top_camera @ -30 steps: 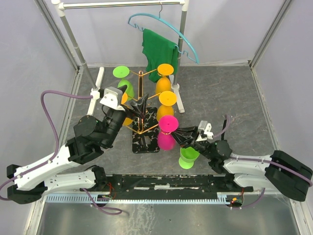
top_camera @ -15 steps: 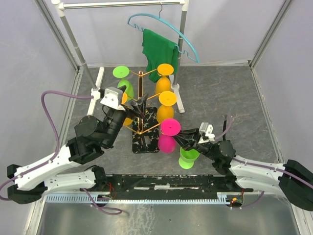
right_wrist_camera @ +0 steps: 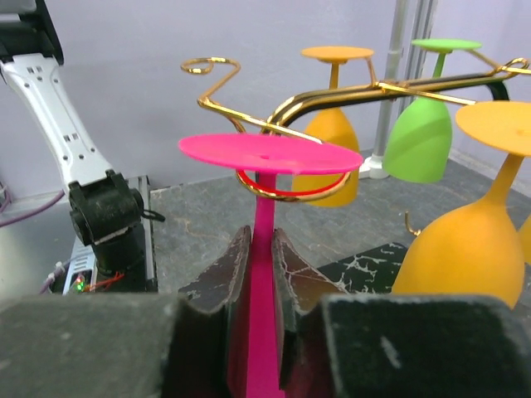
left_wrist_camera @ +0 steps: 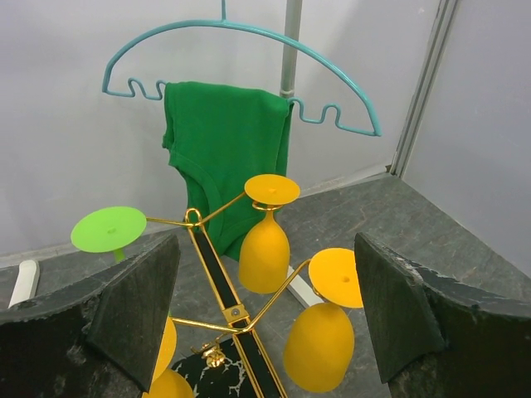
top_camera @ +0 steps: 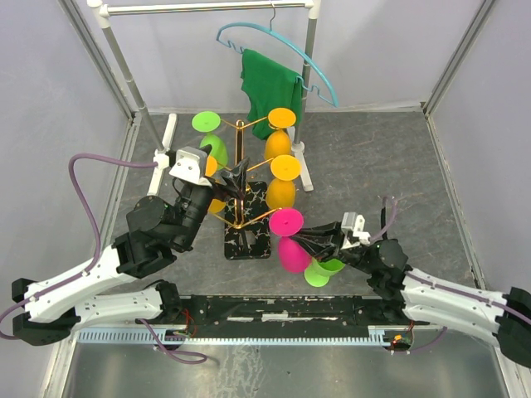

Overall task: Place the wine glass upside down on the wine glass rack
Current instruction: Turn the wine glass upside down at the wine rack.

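Observation:
The pink wine glass (top_camera: pixel 293 254) is upside down, foot (right_wrist_camera: pixel 265 153) on top, with my right gripper (right_wrist_camera: pixel 264 265) shut on its stem. It hangs just near-right of the wine glass rack (top_camera: pixel 239 166), a gold stand on a black marbled base (top_camera: pixel 246 236). In the right wrist view a curled gold arm end (right_wrist_camera: pixel 309 192) sits right under the foot by the stem; I cannot tell whether the stem is inside it. My left gripper (left_wrist_camera: pixel 265 307) stands open and wide at the rack's left side, holding nothing.
Orange glasses (top_camera: pixel 282 189) and one green glass (top_camera: pixel 214 149) hang upside down on the rack. Another green glass (top_camera: pixel 319 270) sits on the table beneath my right gripper. Behind stands a white clothes rail (top_camera: pixel 309 75) with a teal hanger (top_camera: pixel 278 41) and green cloth (top_camera: pixel 270 87).
My right gripper has carried the pink glass toward the near edge and slightly right, its bowl swinging outward. The left arm has not moved.

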